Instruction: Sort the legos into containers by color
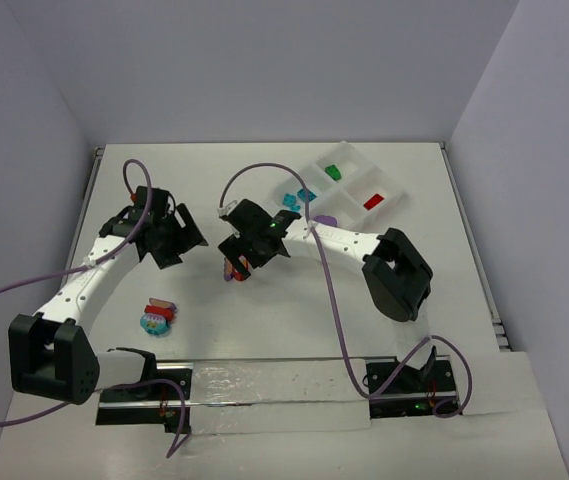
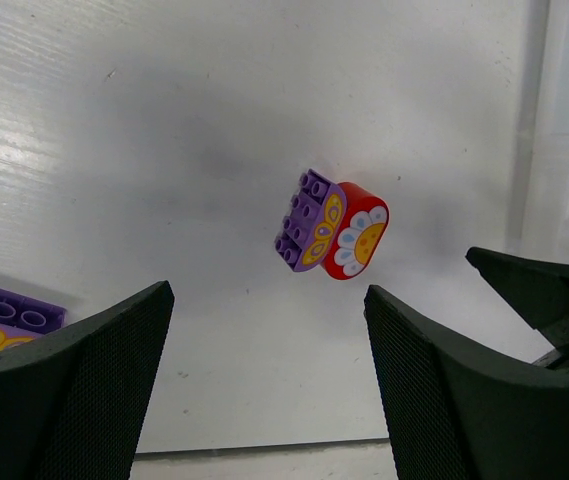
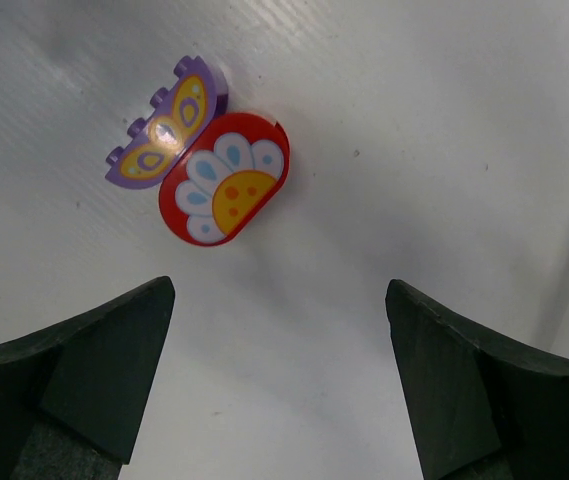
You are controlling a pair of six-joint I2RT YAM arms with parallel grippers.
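Legos (image 3: pixel 209 175), a purple brick joined to a red flower-printed one, lie on the white worktop (image 3: pixel 424 140) at upper left of the right wrist view, beyond the right fingers (image 3: pixel 74 370), spread wide and empty. The left fingers (image 2: pixel 74 390) also stand apart, holding nothing. Overhead, a green brick (image 1: pixel 333 172), a red brick (image 1: pixel 373 201) and teal bricks (image 1: pixel 307 195) sit in separate compartments of the clear tray (image 1: pixel 362 158), upper right.

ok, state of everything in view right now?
left gripper: open, empty
right gripper: open, empty, clump ahead of it, untouched
purple-red clump: joined, lying on table, unsorted
red-teal-pink clump: on table, unsorted
tray: green brick, red brick, teal bricks each in own compartment
purple piece: by tray's near corner, in or out unclear
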